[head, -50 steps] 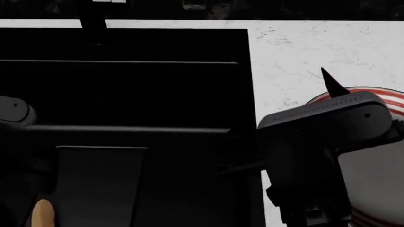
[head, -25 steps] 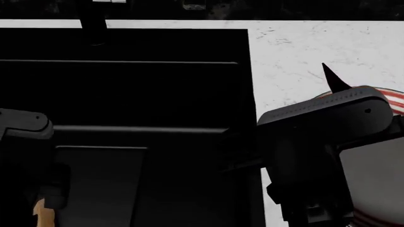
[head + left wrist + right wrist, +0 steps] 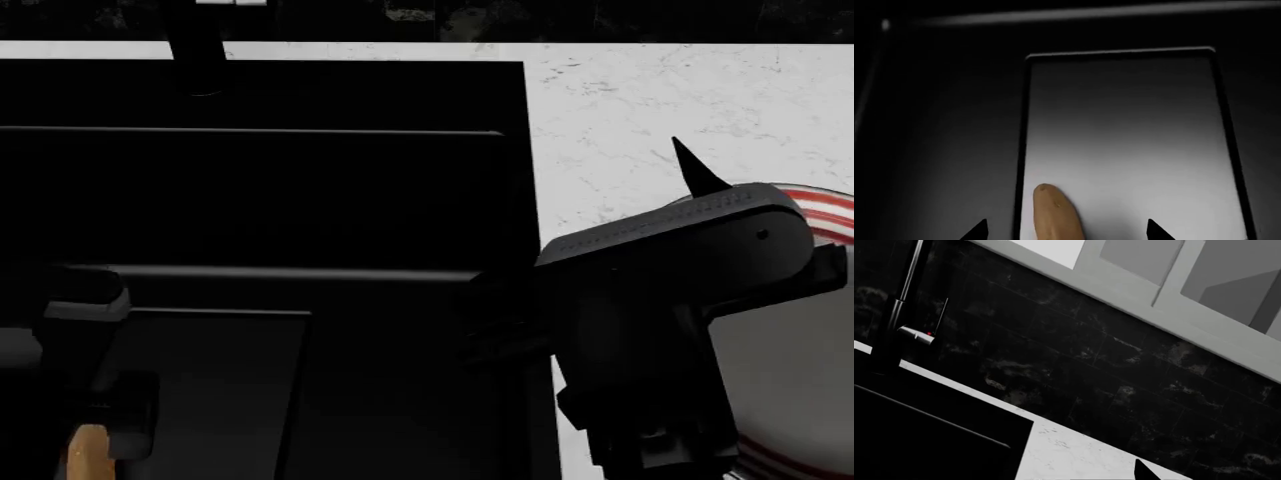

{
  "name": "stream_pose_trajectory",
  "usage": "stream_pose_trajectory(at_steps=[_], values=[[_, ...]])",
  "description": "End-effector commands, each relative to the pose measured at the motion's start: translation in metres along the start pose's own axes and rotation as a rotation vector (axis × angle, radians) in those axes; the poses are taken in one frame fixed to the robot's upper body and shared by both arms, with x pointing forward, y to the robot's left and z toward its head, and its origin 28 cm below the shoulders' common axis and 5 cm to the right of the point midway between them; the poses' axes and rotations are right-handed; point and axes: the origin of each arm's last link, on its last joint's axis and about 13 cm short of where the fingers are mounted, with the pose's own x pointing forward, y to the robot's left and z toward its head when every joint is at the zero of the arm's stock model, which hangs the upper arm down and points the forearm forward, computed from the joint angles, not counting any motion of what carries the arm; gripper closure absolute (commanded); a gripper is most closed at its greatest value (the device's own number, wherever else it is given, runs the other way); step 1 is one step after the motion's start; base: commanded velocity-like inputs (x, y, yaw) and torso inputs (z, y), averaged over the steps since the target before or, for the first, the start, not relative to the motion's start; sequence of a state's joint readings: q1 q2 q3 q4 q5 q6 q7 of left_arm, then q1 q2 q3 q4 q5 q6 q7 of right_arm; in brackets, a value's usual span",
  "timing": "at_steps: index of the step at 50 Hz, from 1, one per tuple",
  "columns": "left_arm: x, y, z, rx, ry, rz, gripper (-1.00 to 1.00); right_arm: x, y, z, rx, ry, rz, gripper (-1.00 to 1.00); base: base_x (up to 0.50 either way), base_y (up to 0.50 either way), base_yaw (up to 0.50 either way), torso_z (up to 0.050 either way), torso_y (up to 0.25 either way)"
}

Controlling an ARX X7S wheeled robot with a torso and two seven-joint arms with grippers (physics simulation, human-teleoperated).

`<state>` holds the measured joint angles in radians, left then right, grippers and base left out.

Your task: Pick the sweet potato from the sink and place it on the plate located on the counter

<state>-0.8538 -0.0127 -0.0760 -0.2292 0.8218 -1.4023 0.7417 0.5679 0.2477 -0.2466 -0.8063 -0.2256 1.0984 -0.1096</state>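
Note:
The sweet potato (image 3: pixel 1056 214) lies on the pale floor panel of the black sink (image 3: pixel 941 150). In the left wrist view its rounded end shows between the two dark fingertips. My left gripper (image 3: pixel 1067 232) is open and straddles the tuber without touching it. In the head view only a bit of the sweet potato (image 3: pixel 88 450) shows below my left arm (image 3: pixel 80 335). My right gripper (image 3: pixel 1064 474) hangs over the counter (image 3: pixel 641 100) by the sink's right rim. It looks open and holds nothing, with one fingertip (image 3: pixel 1143 471) showing. My right arm (image 3: pixel 667 300) covers part of the striped plate (image 3: pixel 825 208).
A black faucet (image 3: pixel 200 50) stands at the sink's back edge, seen also as the faucet (image 3: pixel 901 315) in the right wrist view. A dark tiled wall (image 3: pixel 1087 370) rises behind the counter. Stepped ledges (image 3: pixel 267 272) cross the sink.
My left arm has moved right and down into the sink over the sweet potato. My right arm has shifted slightly left.

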Motion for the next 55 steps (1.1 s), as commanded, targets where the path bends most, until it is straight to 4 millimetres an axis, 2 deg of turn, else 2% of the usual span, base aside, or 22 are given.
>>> stream_pose_trajectory(at_steps=[1,12,55], values=[[0.027,0.001,-0.003,-0.03,0.046,-0.011,-1.0,0.002,0.002,-0.004,-0.002,0.008,0.006,-1.0,0.0,0.0,0.0,0.0,0.0],[0.048,0.0,-0.007,-0.043,0.103,-0.016,-1.0,0.004,0.002,-0.007,-0.004,0.017,0.005,-1.0,0.0,0.0,0.0,0.0,0.0],[0.083,0.005,-0.044,-0.07,0.236,0.025,-1.0,0.004,0.002,-0.009,-0.005,0.018,0.005,-1.0,0.0,0.0,0.0,-0.002,-0.004]])
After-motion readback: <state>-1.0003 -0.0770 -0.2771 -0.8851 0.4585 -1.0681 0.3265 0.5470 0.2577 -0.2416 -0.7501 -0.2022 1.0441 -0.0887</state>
